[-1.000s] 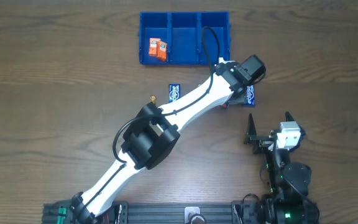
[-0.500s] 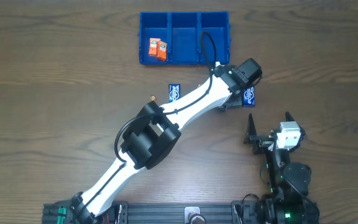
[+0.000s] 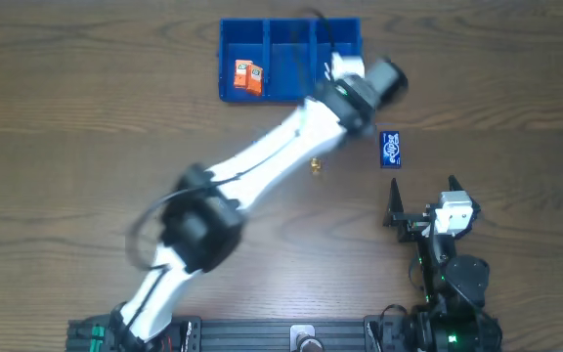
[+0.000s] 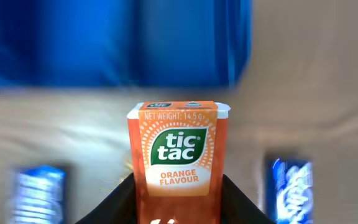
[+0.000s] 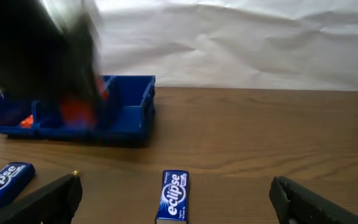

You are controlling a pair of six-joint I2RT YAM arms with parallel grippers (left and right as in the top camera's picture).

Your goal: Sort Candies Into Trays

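My left fingers [image 4: 118, 205] pinch the orange candy box [image 4: 179, 155] at the wrist view's lower centre, with the blue tray [image 4: 73, 43] beyond. My right fingers [image 5: 42, 202] gape empty. Releasing early risks the wrong compartment: the other orange boxes [image 3: 248, 76] sit in the tray's leftmost one.

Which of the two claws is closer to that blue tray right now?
Left. The left gripper, holding an orange candy box, is close beside the blue tray; the right gripper sits open, far back near its base.
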